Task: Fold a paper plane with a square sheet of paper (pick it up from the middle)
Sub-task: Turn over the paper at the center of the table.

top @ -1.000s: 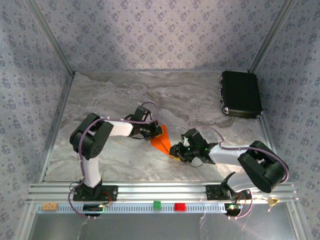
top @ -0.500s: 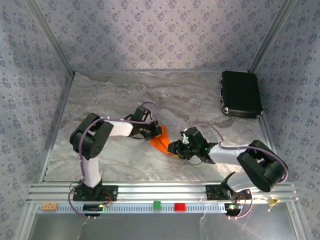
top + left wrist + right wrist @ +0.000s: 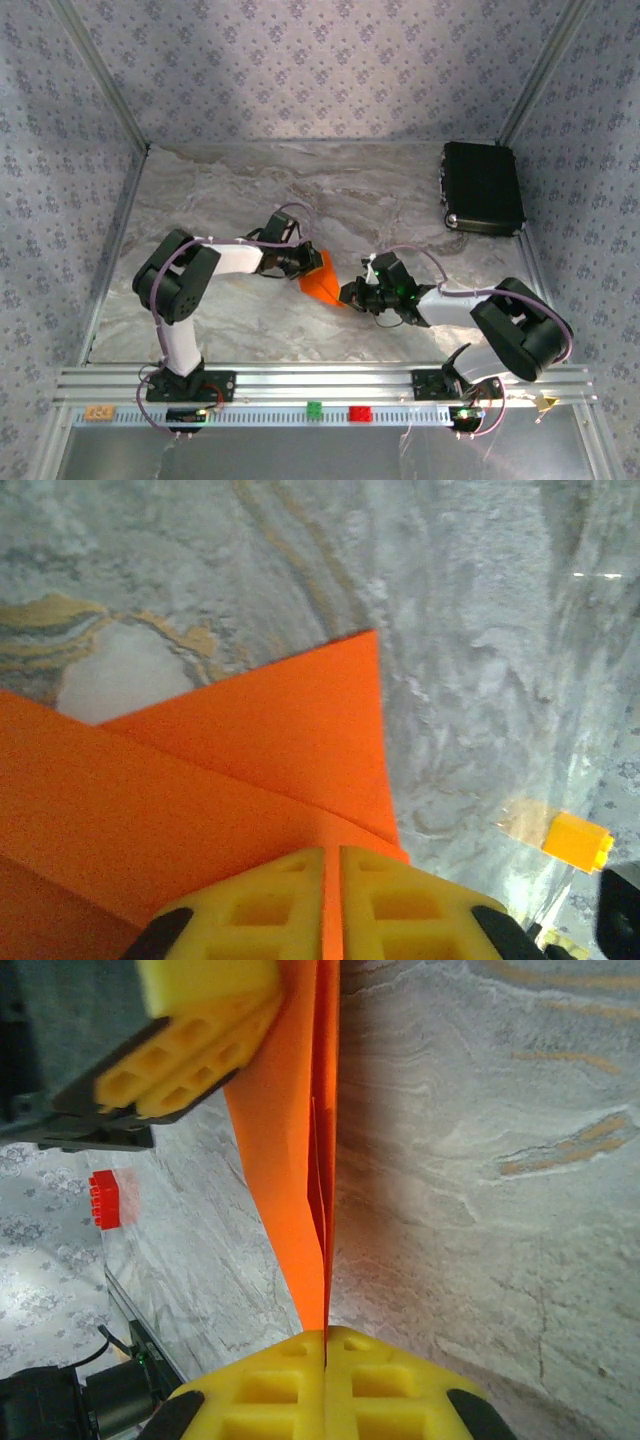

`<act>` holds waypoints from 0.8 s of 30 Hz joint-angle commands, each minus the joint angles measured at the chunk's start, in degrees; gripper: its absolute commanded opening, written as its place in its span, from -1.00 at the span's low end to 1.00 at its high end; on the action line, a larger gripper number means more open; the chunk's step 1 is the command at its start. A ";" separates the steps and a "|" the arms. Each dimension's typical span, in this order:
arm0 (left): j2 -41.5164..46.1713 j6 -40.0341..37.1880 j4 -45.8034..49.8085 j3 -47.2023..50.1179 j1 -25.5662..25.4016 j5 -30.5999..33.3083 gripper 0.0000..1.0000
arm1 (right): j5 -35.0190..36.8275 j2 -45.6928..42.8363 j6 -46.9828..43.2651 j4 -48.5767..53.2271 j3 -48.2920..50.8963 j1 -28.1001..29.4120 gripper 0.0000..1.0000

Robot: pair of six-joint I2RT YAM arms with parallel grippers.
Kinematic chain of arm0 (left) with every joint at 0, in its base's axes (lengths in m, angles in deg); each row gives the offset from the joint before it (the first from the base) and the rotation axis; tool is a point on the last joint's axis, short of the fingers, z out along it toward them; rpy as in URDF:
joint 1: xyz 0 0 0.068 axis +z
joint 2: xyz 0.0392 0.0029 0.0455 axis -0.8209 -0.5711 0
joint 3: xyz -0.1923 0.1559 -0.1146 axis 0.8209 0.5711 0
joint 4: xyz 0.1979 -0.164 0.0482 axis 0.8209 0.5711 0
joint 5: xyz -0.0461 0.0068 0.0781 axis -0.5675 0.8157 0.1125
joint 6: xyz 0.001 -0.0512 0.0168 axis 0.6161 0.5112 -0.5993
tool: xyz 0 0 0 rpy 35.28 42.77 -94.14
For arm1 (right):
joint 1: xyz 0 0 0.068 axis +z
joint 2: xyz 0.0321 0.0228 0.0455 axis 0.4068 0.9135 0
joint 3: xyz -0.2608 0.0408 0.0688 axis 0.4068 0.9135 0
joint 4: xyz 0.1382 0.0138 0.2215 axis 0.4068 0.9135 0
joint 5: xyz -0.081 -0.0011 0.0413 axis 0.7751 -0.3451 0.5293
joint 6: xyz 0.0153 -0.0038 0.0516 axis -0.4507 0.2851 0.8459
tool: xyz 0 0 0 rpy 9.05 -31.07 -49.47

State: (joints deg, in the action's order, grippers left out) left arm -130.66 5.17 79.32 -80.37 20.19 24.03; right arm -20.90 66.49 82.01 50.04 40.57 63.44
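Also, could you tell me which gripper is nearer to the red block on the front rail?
Right. The right gripper sits almost straight beyond the red block; the left gripper is farther back and to its left.

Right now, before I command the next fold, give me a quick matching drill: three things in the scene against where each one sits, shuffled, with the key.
Things:
1. folded orange paper
2. black box
3. red block

Places:
A. far right corner of the table
B. on the front rail, beside the green block
C. pinched between the left gripper and the right gripper

Pairs: 1-C, 2-A, 3-B
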 commanded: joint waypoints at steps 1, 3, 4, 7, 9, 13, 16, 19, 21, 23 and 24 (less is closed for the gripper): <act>5.68 -1.54 2.22 0.19 0.18 1.02 -0.53 | -0.94 -0.34 -1.99 1.38 -0.14 -0.24 -0.91; 8.24 -2.77 3.70 -0.04 0.18 1.84 -0.38 | -0.40 -1.56 -2.79 3.33 -0.54 -0.07 -0.92; 9.45 -3.50 4.89 -0.23 0.23 2.33 -0.31 | 0.34 -2.44 -3.49 4.69 -0.78 0.04 -0.92; 12.77 -5.54 8.28 -1.00 0.33 4.34 -0.23 | 2.78 -5.99 -5.53 9.31 -0.86 0.30 -0.93; 14.92 -6.31 10.09 -1.10 0.43 5.74 -0.21 | 4.94 -8.81 -7.13 13.19 -0.90 0.30 -0.93; 18.82 -7.31 12.32 -0.32 0.54 8.58 -0.16 | 10.36 -15.34 -11.22 23.47 -2.53 0.36 -0.93; 21.17 -7.22 13.32 0.64 0.92 9.92 -0.15 | 14.37 -20.05 -13.87 29.74 -3.74 0.33 -0.93; 23.47 -7.37 14.47 1.34 1.54 11.08 -0.12 | 17.83 -24.08 -15.54 35.08 -5.07 0.29 -0.93; 24.66 -7.23 14.64 1.76 2.23 11.72 -0.10 | 19.40 -26.46 -16.86 38.38 -6.16 0.15 -0.93; 25.21 -7.04 14.62 1.72 2.94 11.98 -0.09 | 21.01 -28.60 -17.84 41.36 -6.98 0.16 -0.93; 25.23 -7.04 14.56 1.52 3.16 12.04 -0.09 | 21.87 -29.69 -18.32 42.46 -7.21 0.28 -0.93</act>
State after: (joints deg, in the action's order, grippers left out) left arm -106.92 -0.93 92.59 -79.19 22.55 34.54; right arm -3.85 39.15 67.09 84.37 35.52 63.51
